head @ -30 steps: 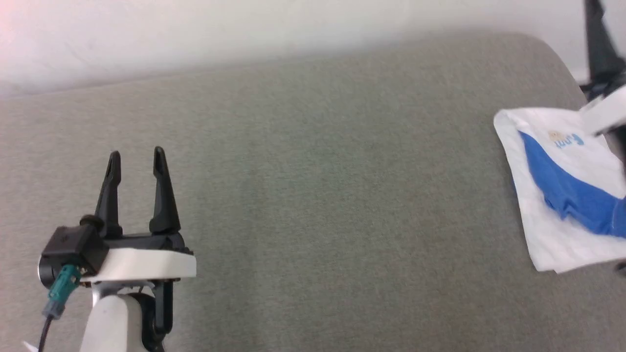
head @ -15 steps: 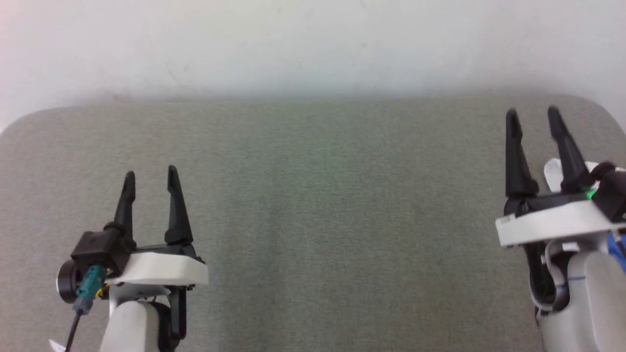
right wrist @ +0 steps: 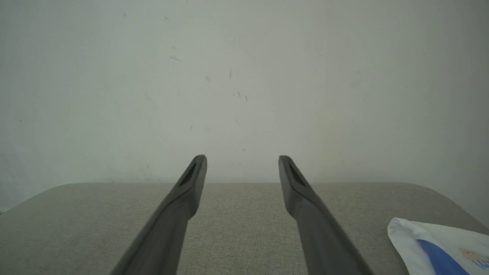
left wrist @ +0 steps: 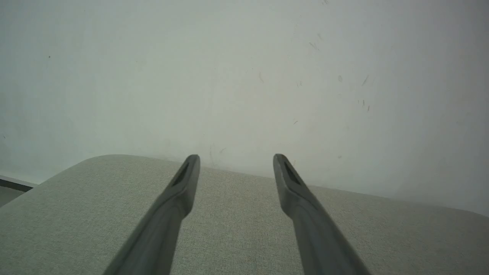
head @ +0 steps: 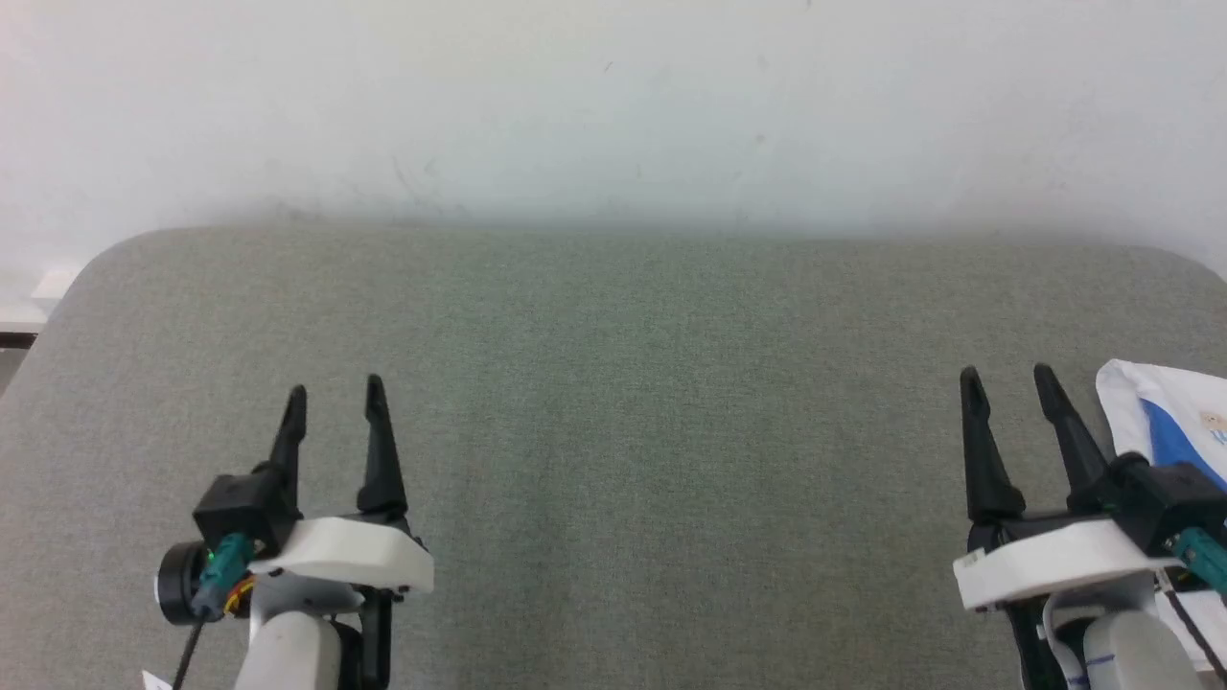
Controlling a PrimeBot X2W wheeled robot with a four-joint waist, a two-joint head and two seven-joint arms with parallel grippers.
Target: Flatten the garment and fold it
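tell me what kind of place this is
Probably an indoor workroom or lab corner: a grey fabric-covered surface stands against a plain, scuffed white wall, with the garment lying near its right edge.

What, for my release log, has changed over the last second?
Mostly the head camera swung, shifting the whole picture. The right end effector came from the view's upper right, over the garment, to the lower right, fingers up, beside the garment's left edge. Nothing was taken hold of or let go. Unchanged: both end effectors open and empty, the left end effector above the grey fabric surface.
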